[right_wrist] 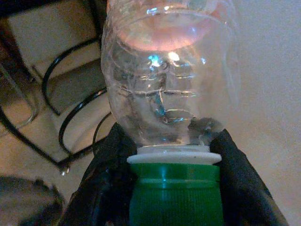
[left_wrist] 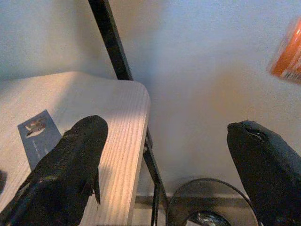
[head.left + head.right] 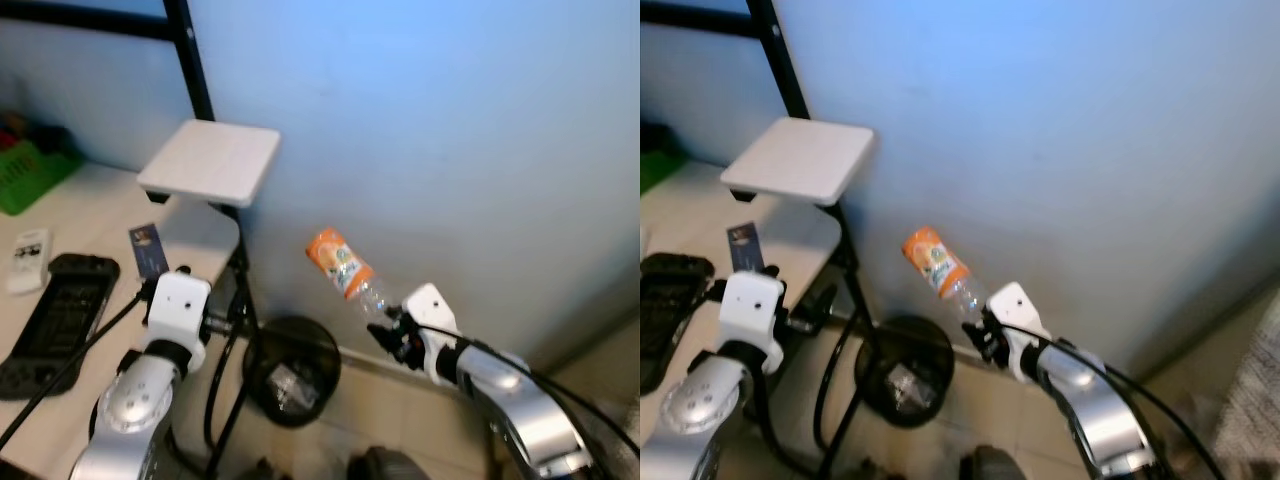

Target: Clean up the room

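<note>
In the left eye view the right claw (image 3: 388,325) pinches a clear plastic bottle (image 3: 347,270) by its neck, the orange-labelled body tilted up toward the blue wall (image 3: 450,130); below and to its left a round black bin (image 3: 290,368) stands on the floor against the wall, with crumpled clear rubbish lying inside; the left claw (image 3: 225,322) reaches over the edge of the pale worktop (image 3: 90,210), which carries a small blue card (image 3: 148,249), a black controller (image 3: 55,315) and a white remote (image 3: 28,260).

In the left wrist view the claw's fingers (image 2: 70,174) are spread wide, the card (image 2: 38,136) beside one finger and the bin's rim (image 2: 207,188) between them lower down.

In the right wrist view the fingers (image 1: 106,183) press on either side of the green cap (image 1: 175,197); the see-through bottle (image 1: 169,80) looks empty.
</note>
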Tool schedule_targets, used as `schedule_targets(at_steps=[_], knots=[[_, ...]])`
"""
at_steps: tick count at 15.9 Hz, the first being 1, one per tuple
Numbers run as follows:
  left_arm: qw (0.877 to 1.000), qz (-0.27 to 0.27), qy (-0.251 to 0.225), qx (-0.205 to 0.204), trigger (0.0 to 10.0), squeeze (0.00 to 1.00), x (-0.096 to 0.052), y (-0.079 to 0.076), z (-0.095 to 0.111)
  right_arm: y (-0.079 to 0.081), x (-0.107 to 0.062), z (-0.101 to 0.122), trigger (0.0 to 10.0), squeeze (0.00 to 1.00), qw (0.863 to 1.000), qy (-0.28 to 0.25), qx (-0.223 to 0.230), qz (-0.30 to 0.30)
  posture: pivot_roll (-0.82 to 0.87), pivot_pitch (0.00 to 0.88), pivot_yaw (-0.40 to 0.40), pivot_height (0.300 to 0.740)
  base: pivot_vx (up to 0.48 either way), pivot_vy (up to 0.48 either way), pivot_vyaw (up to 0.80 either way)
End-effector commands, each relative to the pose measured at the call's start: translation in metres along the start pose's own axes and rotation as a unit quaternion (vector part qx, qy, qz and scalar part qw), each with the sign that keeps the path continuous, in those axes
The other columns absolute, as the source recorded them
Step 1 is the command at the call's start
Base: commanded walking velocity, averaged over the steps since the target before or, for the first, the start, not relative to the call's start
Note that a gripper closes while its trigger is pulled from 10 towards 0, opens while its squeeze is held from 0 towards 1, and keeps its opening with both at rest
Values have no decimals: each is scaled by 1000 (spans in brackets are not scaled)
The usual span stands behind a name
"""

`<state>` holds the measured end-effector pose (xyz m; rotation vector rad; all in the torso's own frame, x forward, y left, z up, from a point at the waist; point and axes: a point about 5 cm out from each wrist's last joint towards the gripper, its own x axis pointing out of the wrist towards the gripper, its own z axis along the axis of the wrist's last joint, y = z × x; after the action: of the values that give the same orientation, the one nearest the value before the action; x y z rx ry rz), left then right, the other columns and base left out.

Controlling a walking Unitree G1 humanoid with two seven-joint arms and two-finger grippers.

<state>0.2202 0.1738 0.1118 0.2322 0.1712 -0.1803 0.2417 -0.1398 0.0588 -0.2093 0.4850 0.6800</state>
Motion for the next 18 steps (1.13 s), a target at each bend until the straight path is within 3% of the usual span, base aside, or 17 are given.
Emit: schedule_targets(at_steps=[1,4,9,13,18], knots=[[1000,-29,3,8,10000,0,-3,-5,1,-2,1,2,10000,0,1000,5,-21,10,-61,116,-7,740,0,0,0],[992,-119,9,44,10000,0,-8,-17,2,-6,10,-2,10000,0,999,33,-36,12,-59,120,-19,740,0,0,0],[962,-254,57,80,10000,0,-12,-23,2,-9,39,-21,10000,0,988,145,-59,-4,-56,136,-27,740,0,0,0],[946,-300,85,95,10000,0,-9,-22,3,7,68,-23,10000,0,983,176,-47,11,-69,153,-16,740,0,0,0],[939,-315,99,96,10000,0,-10,-23,4,15,90,-15,10000,0,977,202,-67,1,-67,164,-19,740,0,0,0]])
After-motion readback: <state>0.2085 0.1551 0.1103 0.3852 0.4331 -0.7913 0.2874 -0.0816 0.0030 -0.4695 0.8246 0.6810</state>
